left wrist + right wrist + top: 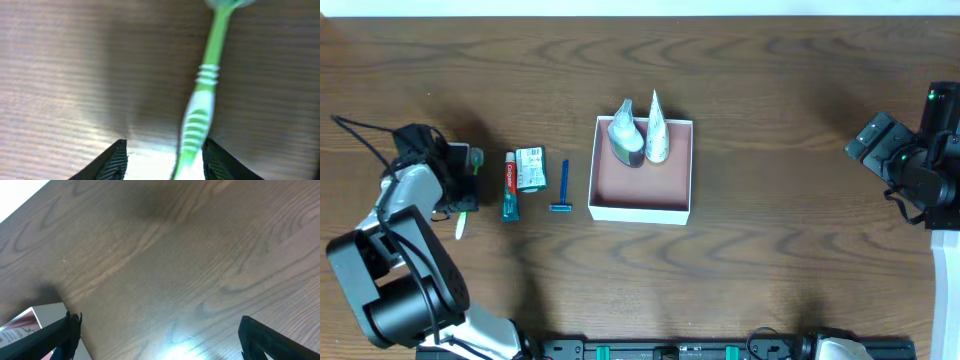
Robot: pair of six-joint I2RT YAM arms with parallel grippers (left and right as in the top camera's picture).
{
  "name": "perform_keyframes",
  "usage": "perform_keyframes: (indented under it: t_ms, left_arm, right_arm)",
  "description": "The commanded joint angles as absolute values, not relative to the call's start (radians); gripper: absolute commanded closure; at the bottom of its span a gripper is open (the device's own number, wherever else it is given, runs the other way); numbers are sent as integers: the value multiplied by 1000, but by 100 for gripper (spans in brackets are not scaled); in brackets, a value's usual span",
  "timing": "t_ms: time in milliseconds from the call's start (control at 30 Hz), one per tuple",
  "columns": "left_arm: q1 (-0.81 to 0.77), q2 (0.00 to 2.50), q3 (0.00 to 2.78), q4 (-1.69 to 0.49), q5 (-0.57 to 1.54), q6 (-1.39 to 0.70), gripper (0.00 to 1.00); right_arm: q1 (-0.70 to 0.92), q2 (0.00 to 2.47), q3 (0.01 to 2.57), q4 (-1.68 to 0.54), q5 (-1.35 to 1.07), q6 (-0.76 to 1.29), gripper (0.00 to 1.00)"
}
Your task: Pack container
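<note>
The container (640,188), a square white box with a reddish-pink inside, sits at the table's middle. Two pale tubes (626,132) (657,130) lie against its far wall. A green toothbrush (462,218) lies on the table at the far left. My left gripper (460,195) is over it. In the left wrist view the fingers (165,160) are open with the toothbrush handle (200,112) between them, close to the right finger. My right gripper (865,140) is open and empty (160,340) at the far right. A corner of the container (30,322) shows by its left finger.
A red-and-green toothpaste tube (510,187), a small green-and-white box (531,168) and a blue razor (563,188) lie in a row between the toothbrush and the container. The table is dark wood.
</note>
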State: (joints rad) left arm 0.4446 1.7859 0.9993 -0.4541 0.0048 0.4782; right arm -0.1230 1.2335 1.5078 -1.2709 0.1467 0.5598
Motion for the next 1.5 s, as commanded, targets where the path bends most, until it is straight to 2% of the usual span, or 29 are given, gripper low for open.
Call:
perform_keyframes:
  t_ms: [0, 200, 267, 567, 933, 967, 1033, 1067, 1133, 1333, 1467]
  left_arm:
    - [467, 1794, 1013, -462, 53, 487, 59]
    - [465, 1793, 1013, -458, 134, 485, 81]
    - [465, 1789, 1013, -455, 161, 485, 92]
    - [458, 1667, 1013, -451, 180, 485, 94]
    - [395, 1400, 1013, -479, 278, 486, 94]
    - [393, 1391, 1013, -484, 274, 486, 92]
    - [394, 1388, 1013, -497, 245, 485, 72]
    - [398, 1396, 1011, -502, 222, 484, 69]
    - [404, 1420, 1008, -503, 185, 453, 50]
    - [444, 1534, 1008, -482, 36, 274, 41]
    - [480, 1607, 1008, -450, 32, 144, 36]
  right_arm:
    - [-130, 1230, 1508, -1272, 150, 572, 1]
    - [-130, 1230, 1508, -1272, 150, 572, 1]
    - [-130, 1230, 1508, -1272, 150, 571, 1]
    - [-130, 1230, 1508, -1272, 150, 572, 1]
    - [-130, 1230, 1508, -1272, 150, 571, 1]
    - [-130, 1230, 1508, -1272, 150, 571, 1]
    - [-130, 1230, 1508, -1272, 150, 571, 1]
    - [-130, 1230, 1508, -1272, 150, 571, 1]
    - [-130, 1230, 1508, -1272, 150, 571, 1]
    - [-130, 1230, 1508, -1272, 150, 571, 1]
    - [-130, 1230, 1508, -1272, 150, 572, 1]
